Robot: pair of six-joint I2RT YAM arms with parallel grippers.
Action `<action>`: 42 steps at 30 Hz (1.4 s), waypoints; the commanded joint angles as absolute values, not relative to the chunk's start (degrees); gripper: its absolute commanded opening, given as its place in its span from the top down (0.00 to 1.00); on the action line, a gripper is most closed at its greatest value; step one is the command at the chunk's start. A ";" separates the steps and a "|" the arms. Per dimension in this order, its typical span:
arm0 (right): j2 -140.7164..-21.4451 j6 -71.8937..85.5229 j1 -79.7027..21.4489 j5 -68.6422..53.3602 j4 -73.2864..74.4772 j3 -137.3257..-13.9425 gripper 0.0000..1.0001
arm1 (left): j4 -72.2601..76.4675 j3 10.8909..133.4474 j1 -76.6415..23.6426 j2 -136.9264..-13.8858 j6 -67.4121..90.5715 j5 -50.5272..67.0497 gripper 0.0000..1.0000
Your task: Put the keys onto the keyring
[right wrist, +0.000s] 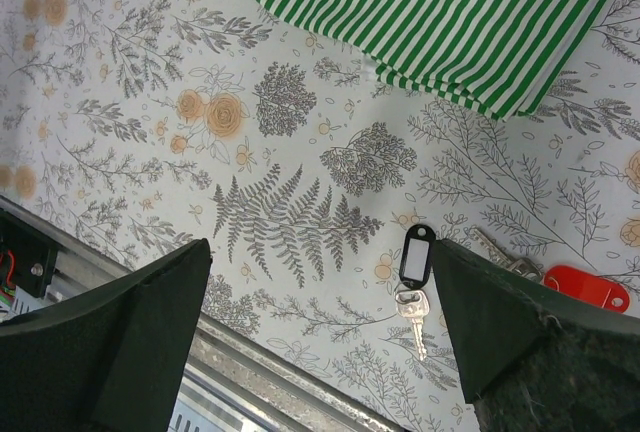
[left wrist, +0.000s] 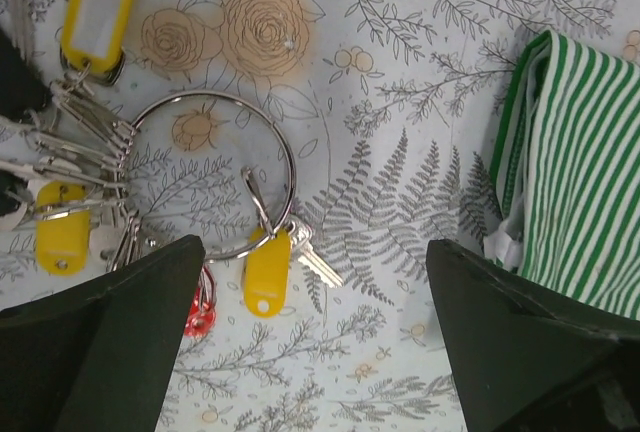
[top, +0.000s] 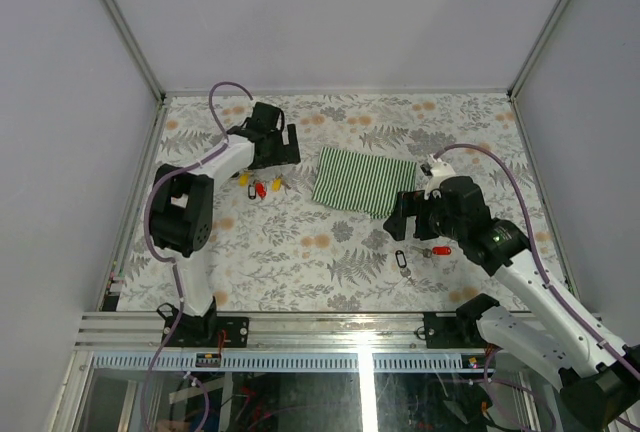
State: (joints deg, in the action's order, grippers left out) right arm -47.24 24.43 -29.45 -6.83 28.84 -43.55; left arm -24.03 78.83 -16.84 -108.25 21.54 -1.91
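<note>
The keyring (left wrist: 213,174) is a thin silver wire ring lying on the floral table, with a bunch of yellow-, red- and black-tagged keys on its left; it also shows in the top view (top: 260,188). My left gripper (left wrist: 315,352) is open and empty, hovering just beside the ring. A key with a black tag (right wrist: 416,257) and a key with a red tag (right wrist: 585,287) lie loose near the table's front right, seen too in the top view: black (top: 401,260), red (top: 439,250). My right gripper (right wrist: 320,332) is open and empty above them.
A folded green-and-white striped cloth (top: 362,181) lies mid-table between the arms, at the right edge of the left wrist view (left wrist: 580,172) and at the top of the right wrist view (right wrist: 440,12). The table's metal front rail (right wrist: 260,372) runs some way in front of the right gripper.
</note>
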 commanded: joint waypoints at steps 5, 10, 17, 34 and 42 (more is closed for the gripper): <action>-45.07 23.77 -29.15 -9.18 28.54 -42.91 0.02 | -23.07 83.85 -17.05 -114.76 18.60 -2.68 0.03; -45.19 23.22 -29.10 -9.39 29.77 -43.41 0.02 | -23.89 84.72 -17.05 -116.89 18.11 -2.10 0.02; -45.01 23.38 -29.14 -10.49 29.00 -43.14 0.02 | -23.75 82.37 -17.37 -116.44 19.48 -1.14 0.01; -45.15 23.81 -29.11 -11.34 29.49 -45.32 0.02 | -21.88 62.25 -26.18 -104.56 26.22 -3.80 0.00; -42.69 24.09 -29.17 -7.82 31.40 -49.04 0.02 | -20.31 48.61 -34.33 -95.27 33.09 -5.91 0.00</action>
State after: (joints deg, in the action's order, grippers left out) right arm -44.75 24.03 -29.45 -9.85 31.33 -44.58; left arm -19.59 55.16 -31.92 -97.71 26.79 -5.87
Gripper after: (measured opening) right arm 0.982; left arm 0.994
